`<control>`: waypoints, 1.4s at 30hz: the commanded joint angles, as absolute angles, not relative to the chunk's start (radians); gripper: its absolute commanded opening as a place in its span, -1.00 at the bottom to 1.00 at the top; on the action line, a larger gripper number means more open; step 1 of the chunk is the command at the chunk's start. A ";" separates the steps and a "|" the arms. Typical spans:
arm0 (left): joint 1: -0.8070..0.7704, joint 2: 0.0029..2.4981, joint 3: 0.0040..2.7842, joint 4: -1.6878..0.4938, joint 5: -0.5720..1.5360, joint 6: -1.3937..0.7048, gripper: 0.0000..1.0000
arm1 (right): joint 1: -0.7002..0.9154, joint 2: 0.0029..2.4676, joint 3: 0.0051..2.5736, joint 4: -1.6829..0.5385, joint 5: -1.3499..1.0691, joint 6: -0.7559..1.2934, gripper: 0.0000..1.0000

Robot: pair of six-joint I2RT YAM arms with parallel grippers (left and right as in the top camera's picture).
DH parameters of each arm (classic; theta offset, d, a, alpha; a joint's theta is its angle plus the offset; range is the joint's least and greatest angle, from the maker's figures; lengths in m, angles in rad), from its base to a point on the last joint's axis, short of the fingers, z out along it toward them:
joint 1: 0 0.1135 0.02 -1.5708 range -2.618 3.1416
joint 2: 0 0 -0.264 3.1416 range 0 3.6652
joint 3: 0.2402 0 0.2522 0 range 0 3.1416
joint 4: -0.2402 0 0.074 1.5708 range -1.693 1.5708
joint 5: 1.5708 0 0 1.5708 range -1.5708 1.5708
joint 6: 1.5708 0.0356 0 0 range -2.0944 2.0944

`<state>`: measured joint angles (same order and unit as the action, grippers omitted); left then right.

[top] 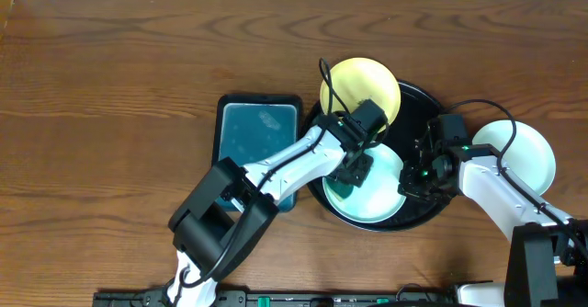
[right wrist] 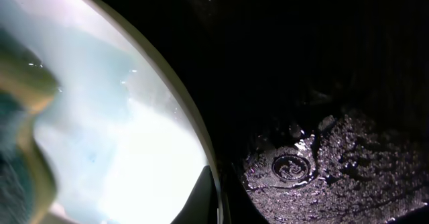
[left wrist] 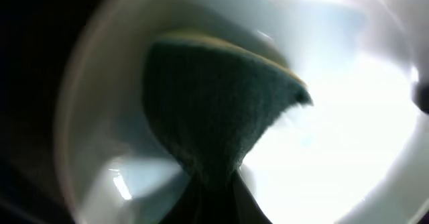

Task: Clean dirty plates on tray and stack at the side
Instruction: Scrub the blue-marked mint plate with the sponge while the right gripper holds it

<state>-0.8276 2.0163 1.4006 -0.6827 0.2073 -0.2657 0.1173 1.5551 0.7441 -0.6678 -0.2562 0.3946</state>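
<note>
Overhead view: the round black raised-rim tray [top: 413,105] sits right of centre on the wood-grain surface [top: 110,86]. A pale yellow plate [top: 363,82] lies at its far edge, a glossy mint-white plate [top: 377,201] at its near side. The left gripper [top: 354,173], jaws clamped on a coarse green sponge [left wrist: 208,96], presses it on that plate. The right gripper [top: 414,179], jaws together, sits at its right rim. A second mint-white plate [top: 528,155] rests right of the tray.

The surface [top: 138,86] is brown wood grain. The tray [top: 418,114] is black; the yellow plate [top: 360,85] pale; the near plate [top: 381,198] and right plate [top: 525,151] mint-white. Left, the teal tray [top: 259,132]. The sponge [left wrist: 214,110] is dark green, yellow-edged.
</note>
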 commanded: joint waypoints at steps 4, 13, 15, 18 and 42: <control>-0.945 2.059 1.382 -0.707 0.307 -0.278 -0.85 | 0.126 1.551 0.737 -0.672 -0.235 0.403 -0.97; -0.968 2.059 1.382 -0.649 0.200 -0.263 -0.85 | 0.126 1.551 0.737 -0.674 -0.236 0.403 -0.98; -0.941 2.059 1.382 -0.632 0.166 -0.263 -0.85 | 0.126 1.551 0.737 -0.673 -0.235 0.403 -0.98; -0.888 2.059 1.382 -0.590 0.168 -0.263 -0.85 | 0.126 1.551 0.737 -0.673 -0.236 0.403 -0.97; -0.772 2.059 1.382 -0.822 0.362 -0.334 -0.85 | 0.126 1.551 0.737 -0.673 -0.236 0.403 -0.98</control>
<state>-0.7586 2.0274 1.4170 -0.7689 0.2882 -0.3172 0.1196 1.5547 0.7441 -0.6712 -0.2623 0.3946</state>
